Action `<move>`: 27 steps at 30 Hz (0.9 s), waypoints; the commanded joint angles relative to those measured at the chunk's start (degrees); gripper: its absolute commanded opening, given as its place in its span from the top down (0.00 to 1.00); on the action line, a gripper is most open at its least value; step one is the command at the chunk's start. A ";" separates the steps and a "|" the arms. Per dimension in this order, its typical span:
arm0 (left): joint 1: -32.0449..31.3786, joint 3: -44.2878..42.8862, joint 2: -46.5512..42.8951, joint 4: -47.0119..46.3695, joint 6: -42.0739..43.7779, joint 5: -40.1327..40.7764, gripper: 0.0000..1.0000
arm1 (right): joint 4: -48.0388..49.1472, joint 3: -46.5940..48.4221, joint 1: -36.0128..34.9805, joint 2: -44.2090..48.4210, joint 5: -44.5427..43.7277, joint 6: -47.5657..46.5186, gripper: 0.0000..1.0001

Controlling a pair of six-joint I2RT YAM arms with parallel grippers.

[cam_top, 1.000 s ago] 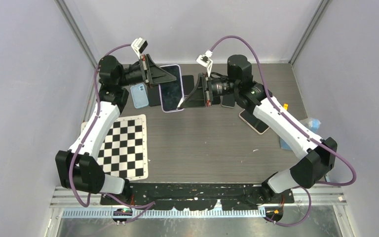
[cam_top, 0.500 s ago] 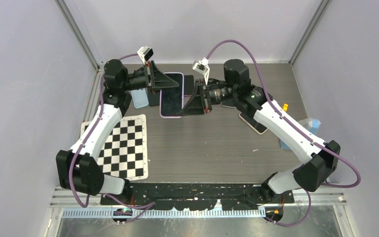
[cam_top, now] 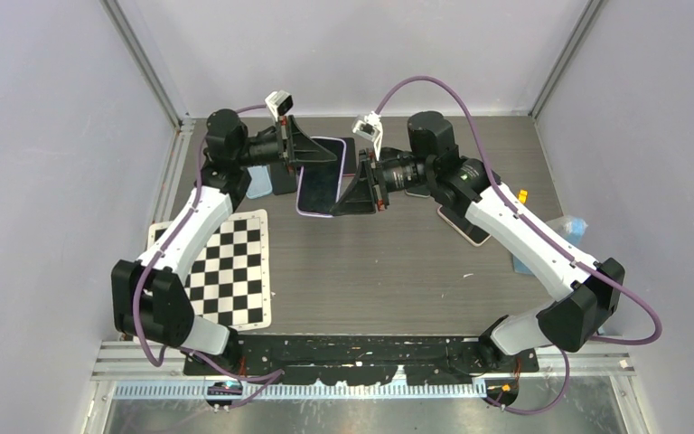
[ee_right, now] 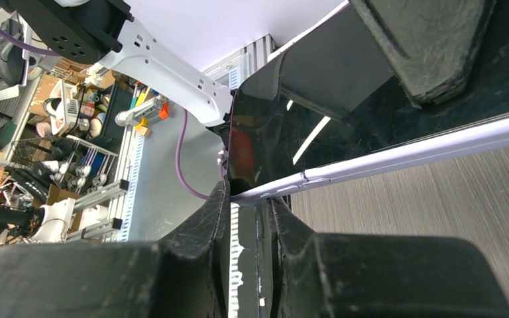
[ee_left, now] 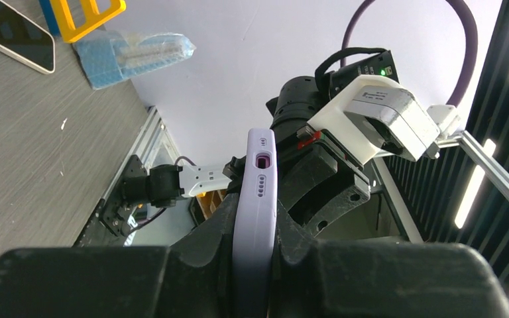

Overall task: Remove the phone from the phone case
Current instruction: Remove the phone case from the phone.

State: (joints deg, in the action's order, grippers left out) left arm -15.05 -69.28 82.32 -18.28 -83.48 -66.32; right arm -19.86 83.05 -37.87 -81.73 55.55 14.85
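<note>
The phone (cam_top: pixel 319 185), dark screen up, sits in a lilac phone case (cam_top: pixel 300 206) and is held above the table at the back centre. My left gripper (cam_top: pixel 312 161) is shut on the case's far end. In the left wrist view the lilac case edge (ee_left: pixel 255 192) is pinched between both fingers of that gripper (ee_left: pixel 254 245). My right gripper (cam_top: pixel 350 197) meets the near right corner of the case. In the right wrist view its fingertips (ee_right: pixel 250 199) rest against the corner of the lilac case (ee_right: pixel 404 154), with the black screen (ee_right: pixel 265 132) just above.
A checkerboard sheet (cam_top: pixel 226 267) lies at the left. A light blue phone (cam_top: pixel 257 186) and dark phones (cam_top: pixel 348 154) lie at the back under the arms. Another phone (cam_top: pixel 464 226) and a blue packet (cam_top: pixel 567 226) lie at the right, near the side wall.
My left arm has come down a little, turning the cased phone slightly. The right gripper has kept to the phone's near right corner and its jaws have eased slightly.
</note>
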 commanded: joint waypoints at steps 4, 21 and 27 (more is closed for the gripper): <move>-2.88 2.04 3.06 -0.32 -12.85 11.19 1.00 | 8.72 3.14 -3.97 1.22 -2.52 -12.83 0.74; -2.88 1.19 6.25 -2.56 -17.40 9.67 1.00 | 0.56 5.16 -6.00 -0.47 -13.43 -25.68 0.77; -2.25 1.00 6.49 -3.26 -17.16 9.99 1.00 | 0.22 4.79 -6.49 -0.37 -18.05 -27.00 0.80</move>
State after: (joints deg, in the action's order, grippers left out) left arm -16.49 -67.44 89.58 -19.70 -98.65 -61.10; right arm -25.10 85.67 -43.07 -82.02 41.12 -8.16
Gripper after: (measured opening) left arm 0.175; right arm 0.201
